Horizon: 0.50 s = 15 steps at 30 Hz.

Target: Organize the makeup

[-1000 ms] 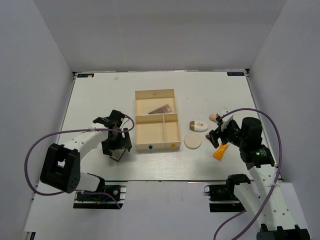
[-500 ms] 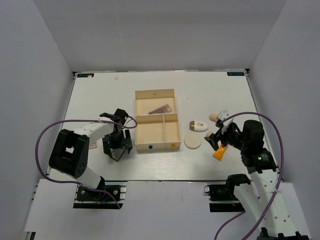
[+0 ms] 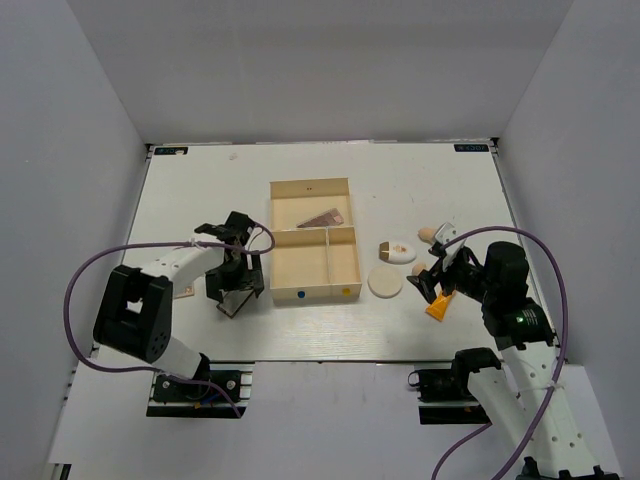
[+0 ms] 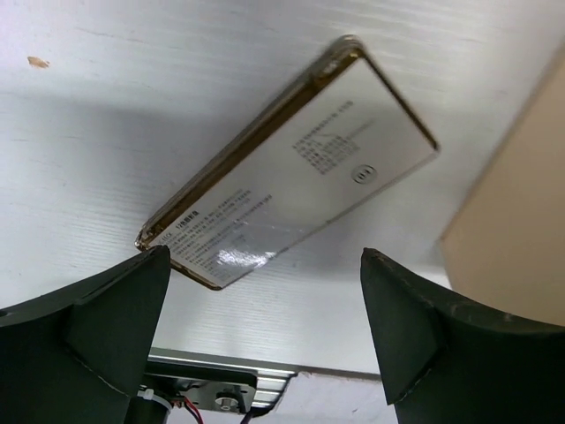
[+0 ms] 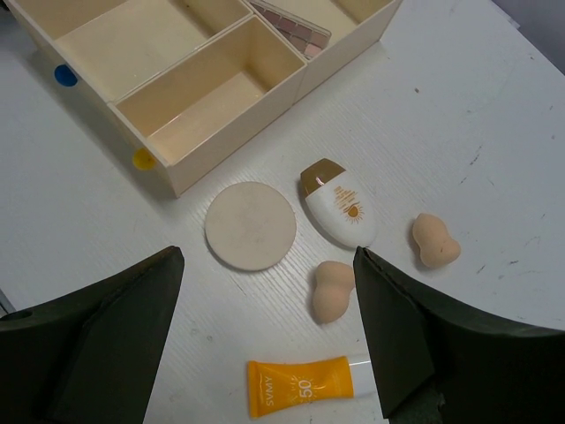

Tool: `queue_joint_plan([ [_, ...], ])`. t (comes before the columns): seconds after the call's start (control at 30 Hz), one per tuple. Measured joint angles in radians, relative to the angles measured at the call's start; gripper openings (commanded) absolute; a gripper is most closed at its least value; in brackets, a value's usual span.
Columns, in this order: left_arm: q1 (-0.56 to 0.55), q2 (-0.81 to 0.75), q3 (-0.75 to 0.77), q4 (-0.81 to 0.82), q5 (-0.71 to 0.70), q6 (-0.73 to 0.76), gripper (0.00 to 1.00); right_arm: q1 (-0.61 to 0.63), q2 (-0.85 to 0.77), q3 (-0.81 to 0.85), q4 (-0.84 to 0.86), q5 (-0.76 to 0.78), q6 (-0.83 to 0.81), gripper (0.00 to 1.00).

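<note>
A flat palette (image 4: 291, 168) lies label side up on the table, gold-edged, just left of the cream tray (image 4: 512, 221). My left gripper (image 4: 265, 327) hangs open above its near end, touching nothing; in the top view it (image 3: 237, 288) covers most of the palette (image 3: 230, 306). A second palette (image 5: 291, 22) lies in the tray's back compartment (image 3: 322, 218). My right gripper (image 5: 269, 353) is open above the orange tube (image 5: 300, 386). The round cream puff (image 5: 251, 225), white oval bottle (image 5: 340, 203) and two peach sponges (image 5: 333, 290) (image 5: 434, 240) lie ahead of it.
The tray (image 3: 272, 262) stands mid-table with two front compartments (image 5: 203, 106) holding nothing, marked by blue and yellow dots. The table's near edge and a metal rail (image 4: 203, 389) lie just below the left gripper. White walls close in the table.
The left arm's elbow swung nearer the table and its gripper shifted a little over the palette. The right gripper drifted slightly toward the near edge. No object moved.
</note>
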Motion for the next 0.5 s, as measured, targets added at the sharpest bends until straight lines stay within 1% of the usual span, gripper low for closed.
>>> queue_joint_plan([
  [0.13, 0.0, -0.044, 0.025, 0.0, 0.023, 0.026, 0.98, 0.002, -0.004, 0.0, 0.0, 0.0, 0.0, 0.84],
  [0.27, 0.0, -0.053, 0.052, -0.004, 0.024, 0.044, 0.98, 0.005, -0.011, 0.0, 0.0, 0.0, 0.0, 0.84],
  [0.37, 0.0, -0.038, 0.064, -0.01, 0.018, 0.056, 0.98, 0.007, -0.016, 0.0, -0.001, -0.001, 0.0, 0.84],
  [0.5, 0.0, 0.027, 0.082, -0.015, -0.007, 0.066, 0.98, 0.008, -0.028, 0.0, -0.001, -0.003, 0.0, 0.84],
])
